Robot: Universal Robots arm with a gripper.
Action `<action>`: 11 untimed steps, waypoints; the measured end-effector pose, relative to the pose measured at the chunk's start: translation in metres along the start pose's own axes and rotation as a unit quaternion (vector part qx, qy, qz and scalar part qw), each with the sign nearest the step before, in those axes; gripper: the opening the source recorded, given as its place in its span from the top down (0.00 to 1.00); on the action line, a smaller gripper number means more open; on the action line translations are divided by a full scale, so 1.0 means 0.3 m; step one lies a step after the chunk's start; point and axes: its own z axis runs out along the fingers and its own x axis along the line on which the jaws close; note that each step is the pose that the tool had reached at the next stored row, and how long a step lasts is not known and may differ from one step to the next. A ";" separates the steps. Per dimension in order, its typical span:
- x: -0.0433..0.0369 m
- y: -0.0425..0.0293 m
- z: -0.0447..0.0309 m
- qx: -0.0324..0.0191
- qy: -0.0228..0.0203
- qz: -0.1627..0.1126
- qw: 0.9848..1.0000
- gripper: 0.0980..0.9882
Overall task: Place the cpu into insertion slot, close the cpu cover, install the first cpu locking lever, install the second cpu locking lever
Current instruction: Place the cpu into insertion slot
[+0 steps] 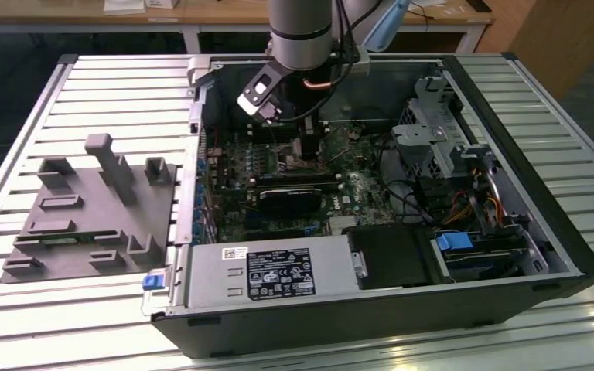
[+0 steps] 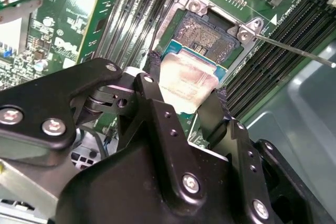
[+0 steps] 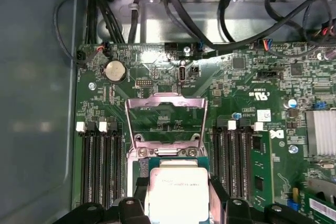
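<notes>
Black fingers (image 2: 152, 93) of my gripper (image 2: 186, 80) are narrowed onto the cpu (image 2: 185, 77), pinching two opposite edges. It lies flat with the metal top up. It is near square, so I can name no long axis. The edges run parallel to the insertion slot (image 2: 202, 35), whose far part lies bare beyond the chip. I cannot tell if the chip touches the slot. In the first wrist view the cpu cover (image 3: 166, 99) stands raised just past the chip. Memory slots (image 3: 97, 166) crowd both gripped sides. A thin lever rod (image 2: 294, 51) angles away to one side. In the exterior view I reach down inside the computer case (image 1: 544, 232).
</notes>
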 end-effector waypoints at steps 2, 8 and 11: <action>0.005 -0.006 0.008 0.000 0.000 0.000 1.000 0.51; 0.017 -0.023 0.032 0.000 -0.001 0.000 1.000 0.51; 0.020 -0.029 0.045 0.000 -0.001 0.000 1.000 0.51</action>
